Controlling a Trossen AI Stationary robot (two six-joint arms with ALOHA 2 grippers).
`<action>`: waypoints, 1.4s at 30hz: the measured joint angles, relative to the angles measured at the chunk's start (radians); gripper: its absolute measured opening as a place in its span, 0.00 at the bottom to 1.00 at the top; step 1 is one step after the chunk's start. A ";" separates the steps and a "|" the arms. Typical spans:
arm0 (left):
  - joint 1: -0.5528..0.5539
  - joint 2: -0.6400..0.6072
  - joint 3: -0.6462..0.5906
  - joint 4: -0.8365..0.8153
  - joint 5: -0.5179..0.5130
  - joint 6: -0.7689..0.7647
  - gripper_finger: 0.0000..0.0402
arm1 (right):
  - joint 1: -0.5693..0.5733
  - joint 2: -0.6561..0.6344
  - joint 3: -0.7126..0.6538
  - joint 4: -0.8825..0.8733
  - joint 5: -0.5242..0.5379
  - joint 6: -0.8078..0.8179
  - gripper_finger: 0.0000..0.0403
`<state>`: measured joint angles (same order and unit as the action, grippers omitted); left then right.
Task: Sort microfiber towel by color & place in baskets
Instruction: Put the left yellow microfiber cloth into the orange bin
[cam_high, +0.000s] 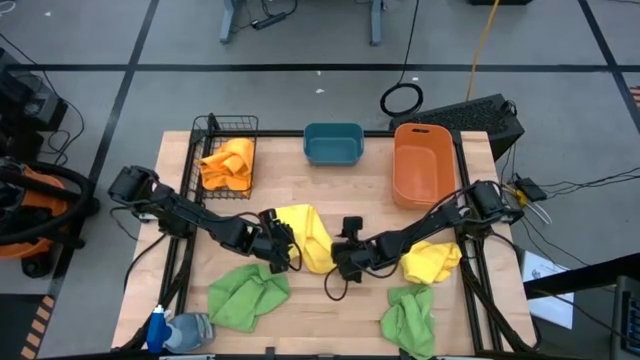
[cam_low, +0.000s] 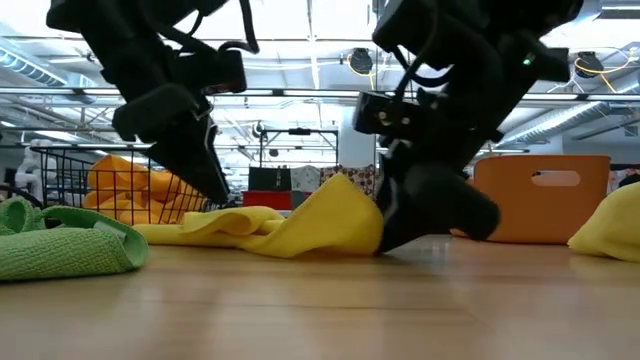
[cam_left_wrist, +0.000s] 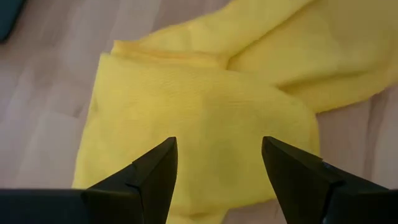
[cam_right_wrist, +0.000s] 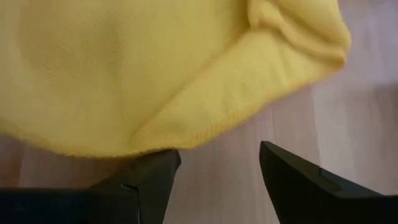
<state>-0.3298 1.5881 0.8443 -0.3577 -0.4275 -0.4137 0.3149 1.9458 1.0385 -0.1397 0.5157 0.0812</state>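
A yellow towel (cam_high: 308, 236) lies crumpled at the table's middle, between my two grippers. My left gripper (cam_high: 278, 248) is open at the towel's left end, and its fingers (cam_left_wrist: 158, 171) stand over a flat fold of the towel (cam_left_wrist: 205, 106). My right gripper (cam_high: 340, 262) is open at the towel's right end, low by the table (cam_low: 395, 235). The black wire basket (cam_high: 228, 128) holds an orange towel (cam_high: 228, 165). The teal tub (cam_high: 333, 143) and the orange bin (cam_high: 424, 162) stand at the far edge. My left gripper hovers over the yellow towel from above and slanting; whether its fingertips touch the cloth I cannot tell. My right gripper has one finger (cam_right_wrist: 149, 171) right at the towel's hemmed edge (cam_right_wrist: 205, 124), the other over bare wood; whether it touches I cannot tell.
A second yellow towel (cam_high: 432, 260) lies right of the middle. Two green towels (cam_high: 248, 295) (cam_high: 410, 318) lie near the near edge. A spray bottle (cam_high: 178, 330) lies at the near left corner. Bare wood shows between the towels and the baskets.
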 joint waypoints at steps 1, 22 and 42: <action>0.000 0.003 0.000 -0.002 0.001 0.000 0.60 | 0.000 0.005 -0.001 0.037 -0.004 -0.021 0.57; 0.001 0.121 0.000 0.073 0.215 0.050 0.28 | -0.013 0.013 -0.001 0.385 -0.107 -0.160 0.57; -0.006 0.122 -0.001 0.303 0.290 0.267 0.11 | -0.088 0.121 0.000 0.516 -0.236 -0.029 0.75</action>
<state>-0.3355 1.7102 0.8433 -0.0547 -0.1374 -0.1469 0.2272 2.0671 1.0389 0.3764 0.2796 0.0519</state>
